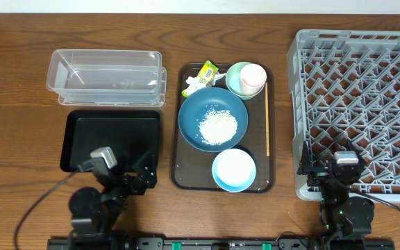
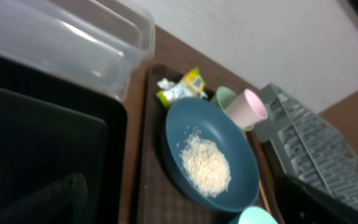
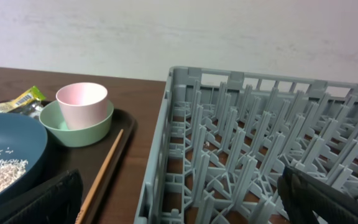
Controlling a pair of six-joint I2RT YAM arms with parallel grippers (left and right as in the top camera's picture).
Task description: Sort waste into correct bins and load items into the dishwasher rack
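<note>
On a brown serving tray (image 1: 184, 177) a dark-blue plate (image 1: 193, 111) carries a heap of rice (image 1: 217, 126). Behind it lie a yellow-green wrapper (image 1: 203, 76) and a mint bowl (image 1: 236, 82) with a pink cup (image 1: 253, 76) inside. A light-blue bowl (image 1: 233, 170) sits in front and a chopstick (image 1: 267, 123) lies along the right rim. My left gripper (image 1: 120, 168) hangs open and empty over the black tray (image 1: 110, 135). The right gripper (image 1: 344, 167) stands open and empty at the near left corner of the dishwasher rack (image 1: 360, 83).
The clear tub (image 1: 106, 76) stands behind the black tray at the left. Bare brown table separates the serving tray from the rack. In the right wrist view the rack's wall (image 3: 160, 168) rises just right of the chopstick (image 3: 101, 171).
</note>
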